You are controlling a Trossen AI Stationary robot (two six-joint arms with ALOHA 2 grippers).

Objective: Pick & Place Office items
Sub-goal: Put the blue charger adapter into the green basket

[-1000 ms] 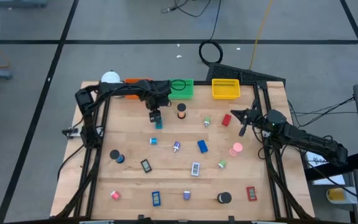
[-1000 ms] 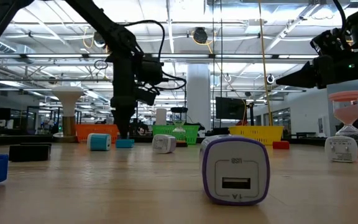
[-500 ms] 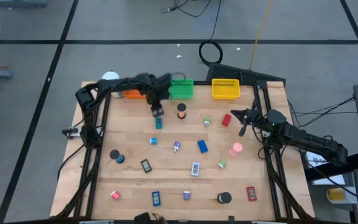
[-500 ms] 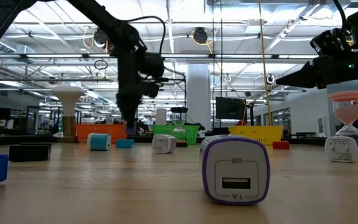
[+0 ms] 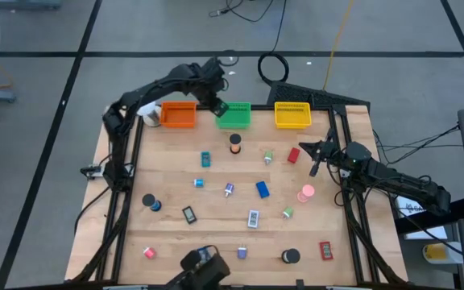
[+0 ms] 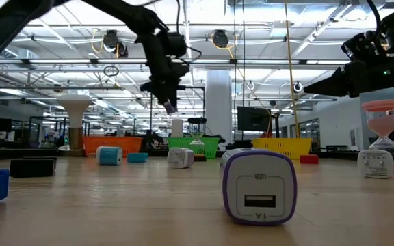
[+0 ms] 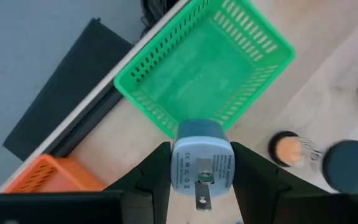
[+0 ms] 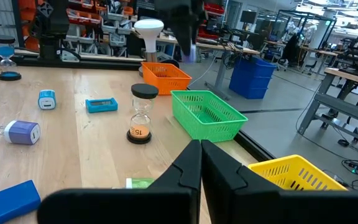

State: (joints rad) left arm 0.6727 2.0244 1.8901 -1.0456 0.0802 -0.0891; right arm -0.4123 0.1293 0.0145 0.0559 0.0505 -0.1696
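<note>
From above, the left gripper point(image 5: 218, 105) hangs over the green tray's point(image 5: 234, 121) edge; its wrist camera shows it pinching a blue-grey charger point(image 7: 202, 164) above that tray, while the right gripper point(image 8: 200, 163), pressed together, waits above the table.

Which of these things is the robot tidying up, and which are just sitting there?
Tidying up:
- charger, held in the left gripper
- teal card
- blue block
- red block

Just sitting there:
- white lamp
- cable loop on the floor
- right gripper, waiting
</note>
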